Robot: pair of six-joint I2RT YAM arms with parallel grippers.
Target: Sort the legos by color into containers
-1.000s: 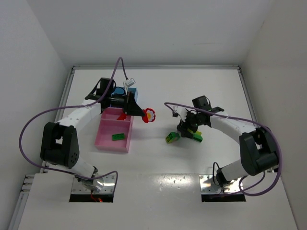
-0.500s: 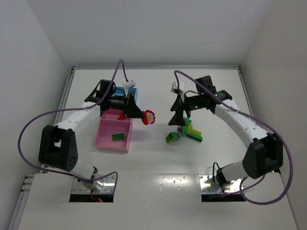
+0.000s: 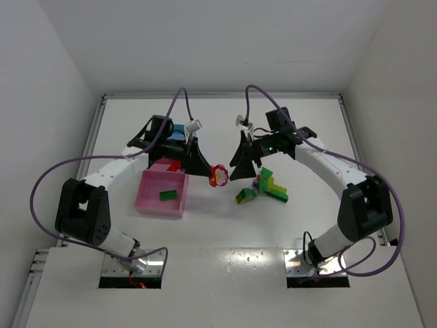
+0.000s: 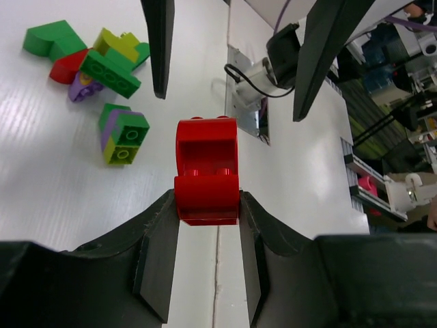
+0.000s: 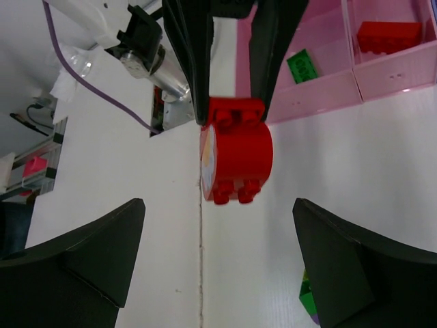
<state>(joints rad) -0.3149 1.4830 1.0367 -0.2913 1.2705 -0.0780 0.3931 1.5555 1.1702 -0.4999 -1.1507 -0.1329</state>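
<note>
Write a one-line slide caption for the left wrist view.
Left hand grips a red brick facing the open right hand.

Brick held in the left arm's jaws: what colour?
The brick is red, clearest in the left wrist view.

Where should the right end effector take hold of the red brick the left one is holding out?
Grip the free rounded half of the red brick, coming head-on from opposite the left end effector. Its fingers clamp only the near end, leaving both flanks bare for the open right end effector, probably the safest hold.
</note>
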